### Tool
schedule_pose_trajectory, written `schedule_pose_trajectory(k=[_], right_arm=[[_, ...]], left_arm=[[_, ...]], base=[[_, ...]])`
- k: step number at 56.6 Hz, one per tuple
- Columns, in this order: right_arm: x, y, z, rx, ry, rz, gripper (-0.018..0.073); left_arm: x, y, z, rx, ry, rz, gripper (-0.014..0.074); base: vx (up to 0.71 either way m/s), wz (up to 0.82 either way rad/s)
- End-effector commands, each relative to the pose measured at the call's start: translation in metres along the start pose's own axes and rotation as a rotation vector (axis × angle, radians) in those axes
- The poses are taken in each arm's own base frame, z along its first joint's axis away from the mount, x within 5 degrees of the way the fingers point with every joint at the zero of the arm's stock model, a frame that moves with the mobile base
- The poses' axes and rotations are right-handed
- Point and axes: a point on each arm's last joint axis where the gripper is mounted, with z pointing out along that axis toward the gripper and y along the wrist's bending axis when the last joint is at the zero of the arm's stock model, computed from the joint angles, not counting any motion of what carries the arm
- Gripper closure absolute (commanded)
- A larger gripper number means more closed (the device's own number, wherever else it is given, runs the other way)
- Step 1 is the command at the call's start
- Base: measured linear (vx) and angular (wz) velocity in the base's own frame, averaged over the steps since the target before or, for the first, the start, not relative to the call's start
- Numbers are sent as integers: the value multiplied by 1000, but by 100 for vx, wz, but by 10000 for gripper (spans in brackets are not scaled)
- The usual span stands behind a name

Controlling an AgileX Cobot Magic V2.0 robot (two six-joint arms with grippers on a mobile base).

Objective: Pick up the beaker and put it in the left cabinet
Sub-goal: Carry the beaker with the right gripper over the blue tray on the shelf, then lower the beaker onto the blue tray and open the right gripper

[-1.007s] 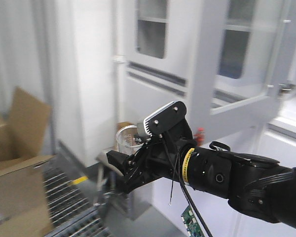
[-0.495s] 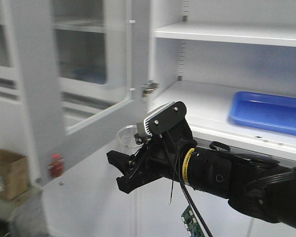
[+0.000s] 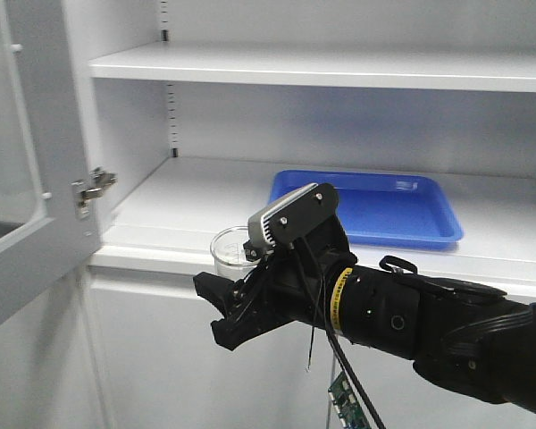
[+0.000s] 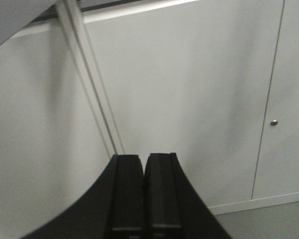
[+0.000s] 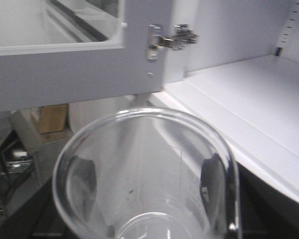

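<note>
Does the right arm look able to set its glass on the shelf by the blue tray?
Probably yes: the door stands open, the shelf beside the blue tray is bare, and the right end effector holds the beaker before it.

Front camera looks over my right gripper (image 3: 216, 308) into the left cabinet (image 3: 339, 67). Right wrist camera, close above the beaker (image 5: 144, 164), shares its lower shelf (image 3: 179, 210). Left wrist camera faces door panels (image 4: 189, 89) ahead.
</note>
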Motion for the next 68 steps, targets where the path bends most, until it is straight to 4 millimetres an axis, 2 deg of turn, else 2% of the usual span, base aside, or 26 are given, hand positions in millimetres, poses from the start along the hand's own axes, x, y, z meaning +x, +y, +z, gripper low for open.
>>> schedule_pose_trajectory(k=[1,68], right_arm=[[-28,1,-13,-13,-96,-4,459],[-28,1,-13,-14,-96,-4,459]], left_arm=[[-14,1,-3,-9,-109,-4,603],[-14,1,-3,-9,-109,-4,603]], base=[[19,-37],[19,-15]])
